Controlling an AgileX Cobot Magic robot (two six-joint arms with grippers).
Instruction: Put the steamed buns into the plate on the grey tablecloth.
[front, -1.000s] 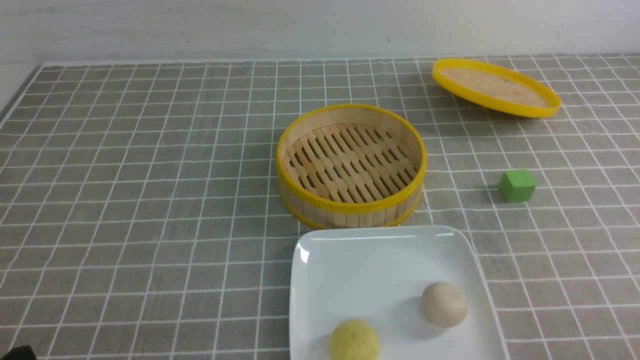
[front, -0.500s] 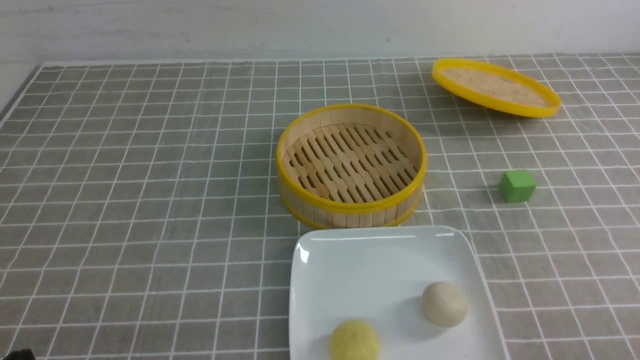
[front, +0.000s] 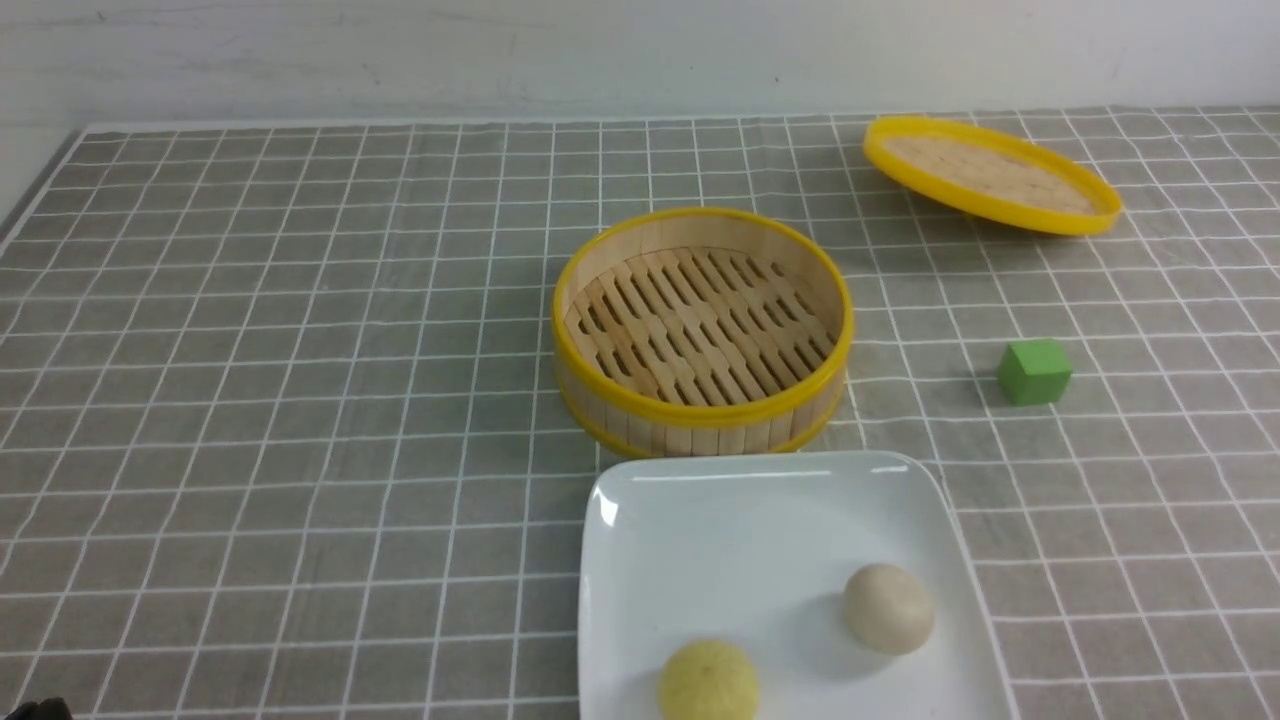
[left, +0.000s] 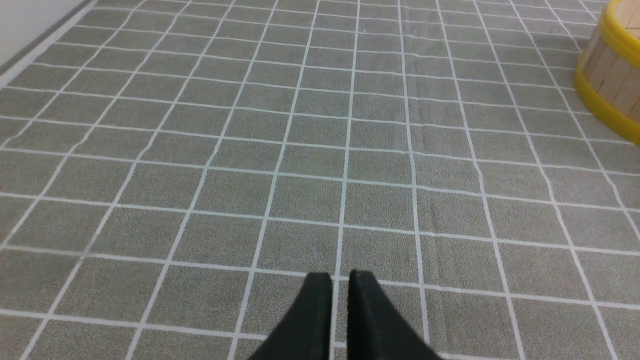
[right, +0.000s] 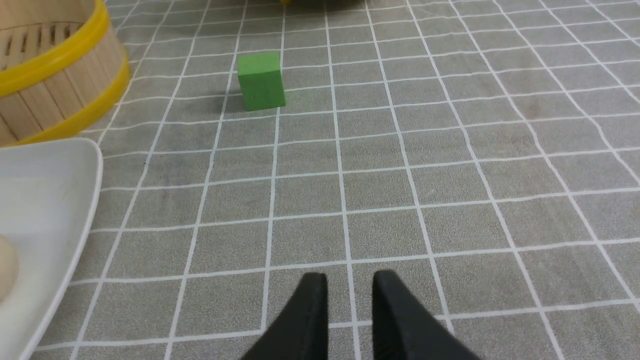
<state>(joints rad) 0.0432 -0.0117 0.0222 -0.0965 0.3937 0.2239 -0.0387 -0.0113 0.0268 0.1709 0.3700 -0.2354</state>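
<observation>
On the grey tablecloth with its grid of thin white lines, the front view shows the same layout as a second ago: nothing on the cloth has shifted. Only the dark scrap at the lower left corner shows a little less than before. Counted here: two steamed buns, one plate, one steamer, one lid, one cube. The pale yellow steamed bun and the cream-white steamed bun both lie inside the glossy white square plate, apart from each other. Just behind the plate stands the round bamboo steamer with yellow rim, with no buns in it. Its yellow-rimmed bamboo lid lies tilted far back on the right, and the small green cube sits between lid and plate, well clear of both.

In the left wrist view, the left end effector hangs over bare cloth with a thin slit between its dark fingers, holding nothing.

In the right wrist view, the right end effector shows a narrow but plain gap, holding nothing, above the cloth beside the plate.
</observation>
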